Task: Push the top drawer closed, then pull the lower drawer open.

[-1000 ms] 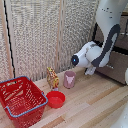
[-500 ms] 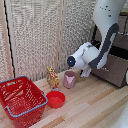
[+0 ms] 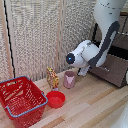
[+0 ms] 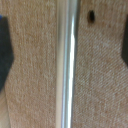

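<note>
The lower drawer [image 3: 114,71], a dark brown front, stands at the exterior view's right edge, partly behind the white arm. In the wrist view its brown front [image 4: 35,75] fills the frame, and the silver bar handle [image 4: 67,70] runs straight across it. My gripper [image 4: 64,50] is open. One dark finger [image 4: 5,55] shows on one side of the bar and the other finger [image 4: 125,46] on the far side, neither touching it. In the exterior view the gripper [image 3: 93,67] is up against that drawer front. The top drawer is partly hidden behind the arm.
A red basket [image 3: 21,100] stands on the wooden table [image 3: 95,107] at the exterior view's left. A red bowl [image 3: 55,99], a small giraffe-like toy [image 3: 52,78] and a pink cup [image 3: 69,79] stand near the middle. A slatted wall stands behind them.
The wrist has shifted slightly toward the exterior view's left. The lower drawer has come further out. Nothing else on the table has moved.
</note>
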